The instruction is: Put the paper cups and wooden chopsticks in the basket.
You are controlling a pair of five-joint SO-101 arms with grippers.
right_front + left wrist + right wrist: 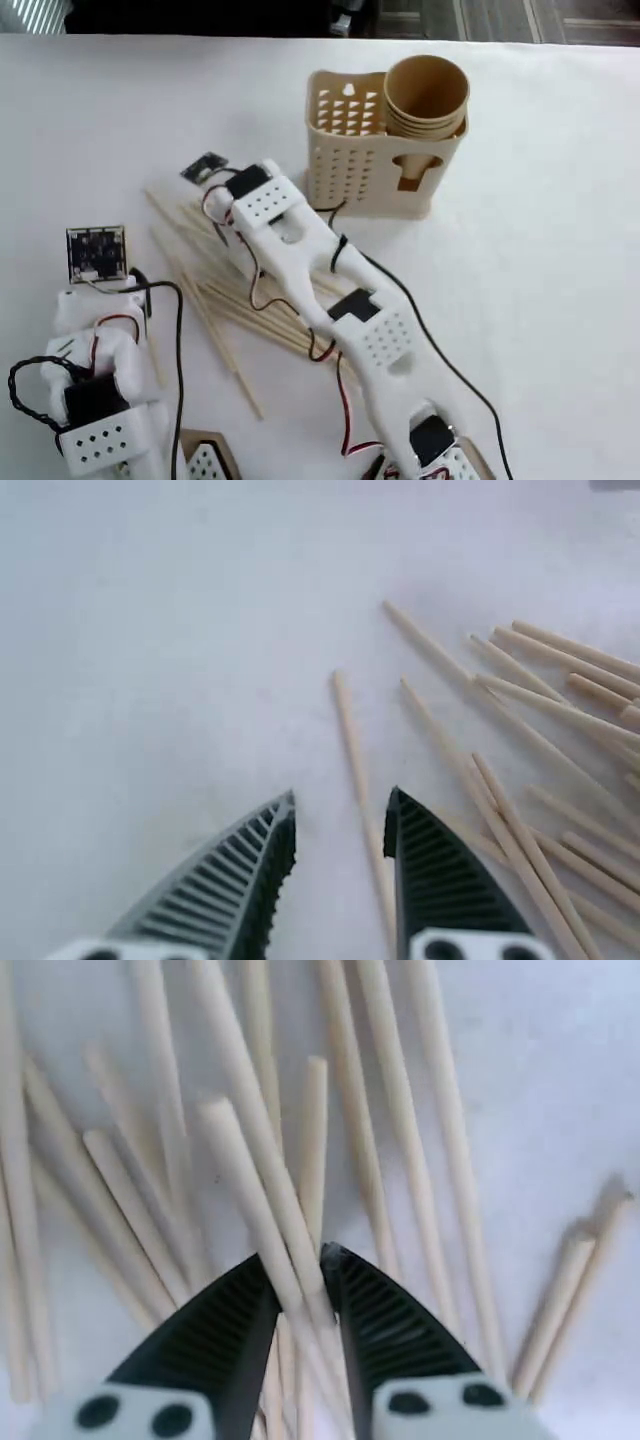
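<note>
- Fingers [250, 880] of the left end effector [340, 800] are standing apart low over the table [150, 630], with one stray stick [350, 740] lying between the tips.
- Right end effector [296, 1260] is pinching two chopsticks out of the pile [232, 305]. Lifting them slowly and straight up is probably wisest, so neighbouring sticks are not dragging along.
- Basket [360, 170] is standing farther off, with cups [427, 90] sitting in one compartment. Tilting the chopsticks upright over the other compartment is looking like the safest drop.
</note>
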